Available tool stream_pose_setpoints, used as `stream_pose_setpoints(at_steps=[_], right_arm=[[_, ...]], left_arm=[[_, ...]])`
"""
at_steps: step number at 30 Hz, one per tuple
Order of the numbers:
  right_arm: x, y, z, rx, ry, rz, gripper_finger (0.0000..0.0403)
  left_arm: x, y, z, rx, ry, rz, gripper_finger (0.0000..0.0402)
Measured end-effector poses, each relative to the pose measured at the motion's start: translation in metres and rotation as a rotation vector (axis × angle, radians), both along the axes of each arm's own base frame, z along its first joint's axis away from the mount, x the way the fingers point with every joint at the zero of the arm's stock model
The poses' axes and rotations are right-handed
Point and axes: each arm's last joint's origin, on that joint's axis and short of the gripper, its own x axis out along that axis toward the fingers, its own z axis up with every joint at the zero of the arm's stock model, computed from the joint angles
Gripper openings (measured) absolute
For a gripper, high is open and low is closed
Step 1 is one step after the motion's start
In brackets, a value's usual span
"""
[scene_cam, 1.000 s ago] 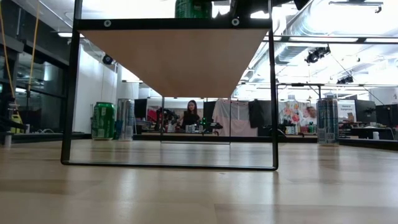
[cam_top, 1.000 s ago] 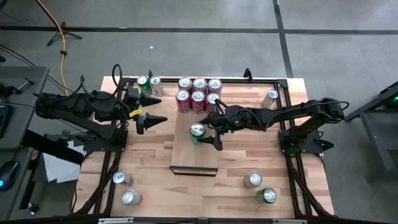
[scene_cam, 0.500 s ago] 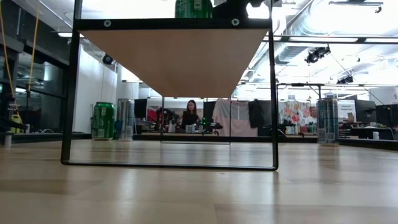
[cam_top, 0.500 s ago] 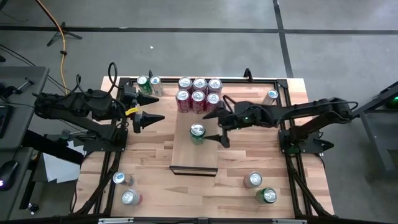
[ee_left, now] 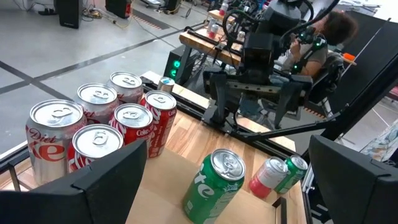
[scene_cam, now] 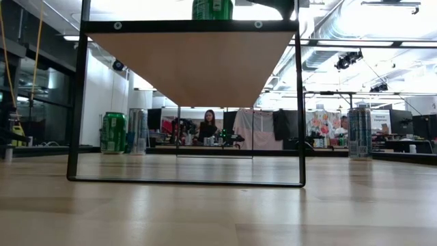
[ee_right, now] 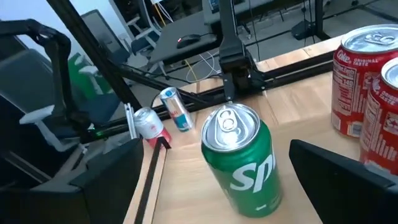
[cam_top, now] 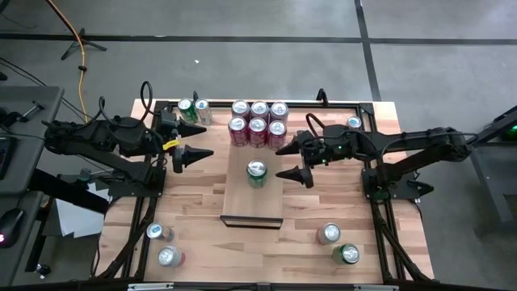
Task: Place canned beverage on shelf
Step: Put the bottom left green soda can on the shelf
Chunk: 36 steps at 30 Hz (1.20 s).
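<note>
Green can stands upright on shelf, around its middle, free of both hands. Shelf sits mid-counter, raised on dark frame.

Right hand at 3 o'clock of green can, just beside it, not touching; fingers spread wide, nothing between them.

Left hand at 9 o'clock of shelf, apart from it, fingers wide, nothing held.

Six red cans clustered at 12 o'clock of shelf. Loose cans at counter corners.
</note>
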Motion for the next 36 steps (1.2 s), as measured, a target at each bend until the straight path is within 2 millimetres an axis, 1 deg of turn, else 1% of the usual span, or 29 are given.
stream_pose_setpoints(at_steps=[4, 7, 9, 12, 16, 17, 20, 24, 26, 33, 36], right_arm=[[-0.001, 0.01, 0.0, 0.074, 0.014, 0.015, 0.0387], [-0.003, 0.028, -0.002, 0.104, 0.041, 0.063, 0.0387], [-0.006, 0.041, -0.005, 0.095, 0.067, 0.064, 0.0387], [-0.014, 0.059, -0.004, 0.052, 0.14, 0.003, 0.0387], [-0.018, 0.079, 0.005, -0.043, 0.237, -0.169, 0.0387], [-0.016, 0.083, 0.006, -0.064, 0.253, -0.217, 0.0387], [-0.006, 0.097, 0.007, -0.109, 0.292, -0.329, 0.0387], [0.019, 0.112, -0.002, -0.16, 0.329, -0.441, 0.0387], [0.035, 0.12, -0.007, -0.145, 0.323, -0.481, 0.0387], [0.086, 0.136, -0.027, -0.145, 0.362, -0.563, 0.0387], [0.102, 0.139, -0.034, -0.137, 0.402, -0.603, 0.0387]], left_arm=[[0.0, 0.0, 0.0, 0.0, 0.0, 0.0, 0.0379], [0.0, 0.0, 0.0, 0.009, 0.005, -0.002, 0.0379], [0.0, 0.0, 0.0, 0.016, 0.006, -0.003, 0.0379], [0.0, 0.0, 0.0, 0.02, 0.006, 0.008, 0.0379], [0.0, 0.001, 0.0, 0.023, 0.005, 0.019, 0.0379], [0.0, 0.001, 0.0, 0.024, 0.005, 0.02, 0.0379], [0.0, 0.001, -0.001, 0.044, 0.015, 0.04, 0.0379], [-0.001, 0.002, -0.001, 0.094, 0.026, 0.062, 0.0379], [-0.001, 0.002, -0.001, 0.115, 0.032, 0.06, 0.0379], [-0.001, 0.002, -0.003, 0.189, 0.081, 0.04, 0.0379], [-0.002, 0.002, -0.005, 0.209, 0.101, 0.023, 0.0379]])
